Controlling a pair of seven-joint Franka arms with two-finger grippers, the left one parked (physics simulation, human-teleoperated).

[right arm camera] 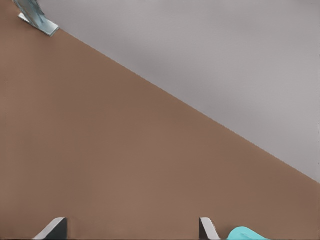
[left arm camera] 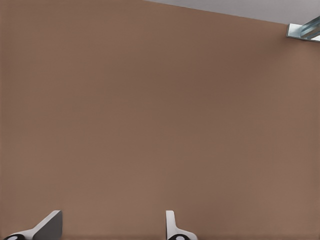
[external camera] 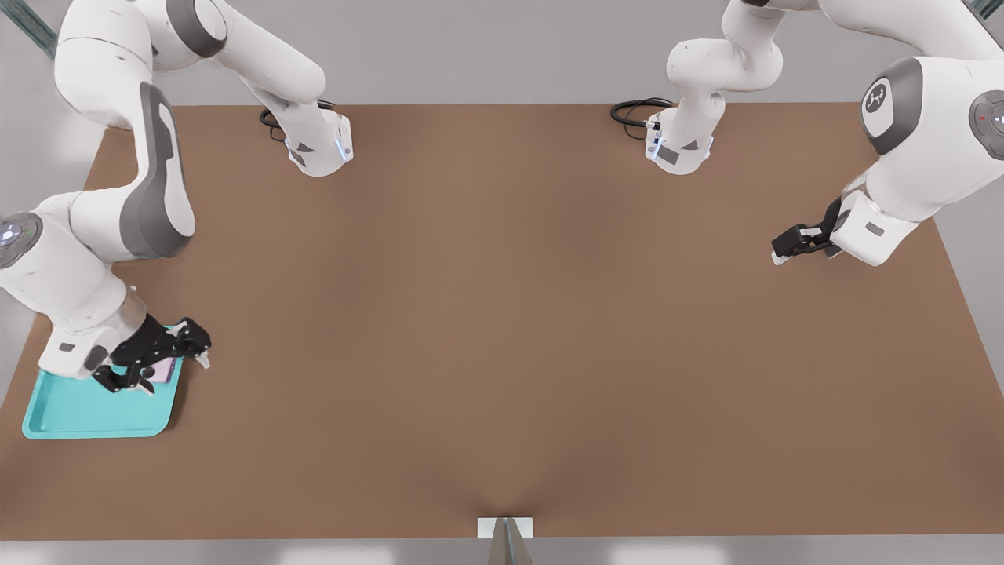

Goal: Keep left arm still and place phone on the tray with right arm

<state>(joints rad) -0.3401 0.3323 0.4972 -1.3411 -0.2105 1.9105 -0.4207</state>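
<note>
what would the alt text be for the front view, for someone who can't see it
The right arm's pincer hangs open over the far corner of a turquoise tray at the front view's lower left, with the pale pink phone lying on the tray beneath it. A brown table fills the frame.

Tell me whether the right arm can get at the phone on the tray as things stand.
Probably yes: the gripper is open right over the phone at the tray corner, and nothing else is near it.
</note>
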